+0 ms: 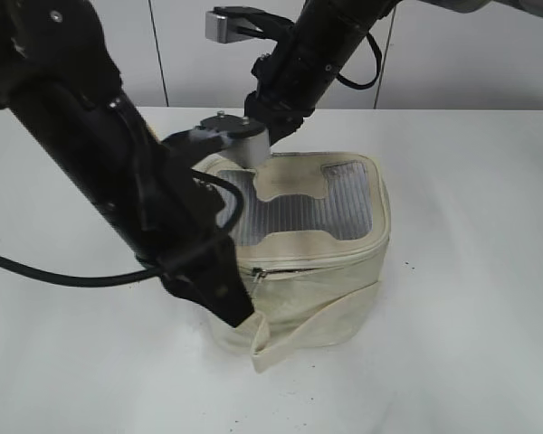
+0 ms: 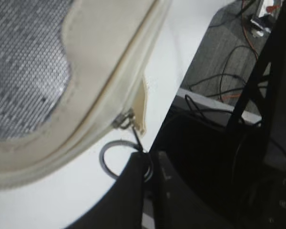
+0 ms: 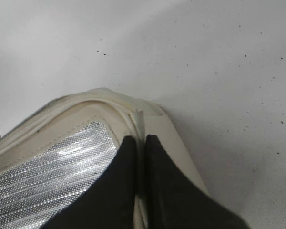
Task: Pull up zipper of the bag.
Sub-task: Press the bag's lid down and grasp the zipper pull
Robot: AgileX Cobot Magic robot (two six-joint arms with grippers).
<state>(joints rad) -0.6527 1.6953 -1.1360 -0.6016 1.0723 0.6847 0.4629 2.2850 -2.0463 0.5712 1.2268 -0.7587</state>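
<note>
The cream bag (image 1: 321, 280) stands upright on the white table, grey mesh window (image 1: 344, 203) on top. Its zipper (image 1: 330, 256) runs along the top rim. My left gripper (image 1: 240, 312) is at the bag's front left corner. In the left wrist view it (image 2: 149, 167) is shut on the silver ring (image 2: 107, 160) of a zipper pull (image 2: 125, 119) hanging from the track. My right gripper (image 1: 258, 155) comes from behind at the far left corner. In the right wrist view it (image 3: 140, 143) is shut, pinching the bag's rim seam (image 3: 138, 117). The second pull is hidden.
The loose strap band (image 1: 299, 339) sags round the bag's lower front. The white table (image 1: 471, 344) spreads to the right and front. The left wrist view shows the table edge (image 2: 169, 112), with cables on the floor (image 2: 224, 71) beyond it.
</note>
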